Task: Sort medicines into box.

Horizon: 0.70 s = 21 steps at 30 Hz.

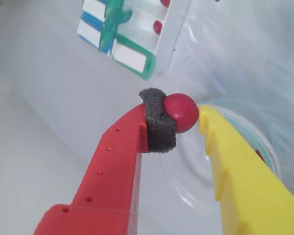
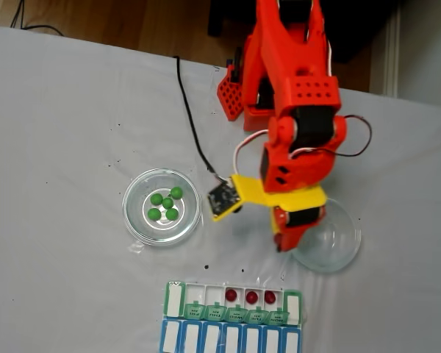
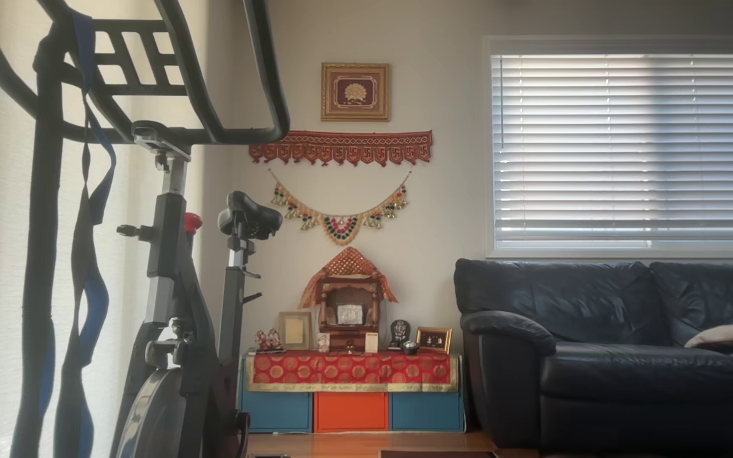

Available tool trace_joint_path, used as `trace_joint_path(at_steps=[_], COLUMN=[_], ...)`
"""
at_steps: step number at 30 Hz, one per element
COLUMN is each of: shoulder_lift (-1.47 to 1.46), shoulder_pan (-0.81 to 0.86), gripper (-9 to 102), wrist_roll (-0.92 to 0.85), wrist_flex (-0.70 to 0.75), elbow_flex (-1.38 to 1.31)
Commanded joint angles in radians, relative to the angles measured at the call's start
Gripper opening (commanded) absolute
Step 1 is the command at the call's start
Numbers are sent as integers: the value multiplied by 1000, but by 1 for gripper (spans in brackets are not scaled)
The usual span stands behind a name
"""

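Gripper (image 1: 186,120) clamped around red ball (image 1: 181,112)

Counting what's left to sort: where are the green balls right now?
In the fixed view, all five green balls sit in the round glass dish left of the arm, above the pill organizer.

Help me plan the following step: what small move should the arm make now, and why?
Probably lift and carry toward the box. The gripper pinches a red ball above the glass dish, and three red balls already sit in open compartments.
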Motion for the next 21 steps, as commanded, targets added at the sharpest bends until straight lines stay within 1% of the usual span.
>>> trace_joint_path(at_steps=[1, 7, 10, 14, 21], shoulder_lift=[-14, -204, -245, -275, -439], shoulder_pan=[74, 179, 215, 233, 247], gripper=[1, 1, 1, 1, 1], wrist_roll=[-18, -21, -35, -28, -2], wrist_flex=[-60, -127, -166, -204, -235], elbow_flex=[-31, -123, -132, -138, -242])
